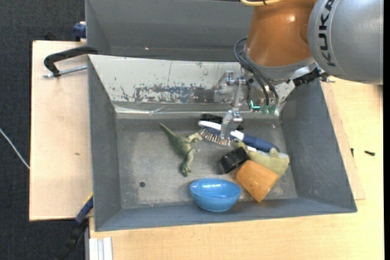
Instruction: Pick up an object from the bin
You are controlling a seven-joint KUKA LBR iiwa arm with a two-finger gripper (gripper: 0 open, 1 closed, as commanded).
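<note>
Orange wrist cover nearest lens; tool below it, low at back-centre of bin. Opening: can't tell, nothing seen held. Directly under: white-blue brush. Black piece and orange block crowd it, green dinosaur to view's left. Suggest: centre on handle, close square, lift straight.

Bright even light w/ glare on bin back wall.

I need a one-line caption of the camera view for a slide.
End effector hangs over a white-and-blue brush in the grey bin, near a green dinosaur, blue bowl and orange block.
</note>
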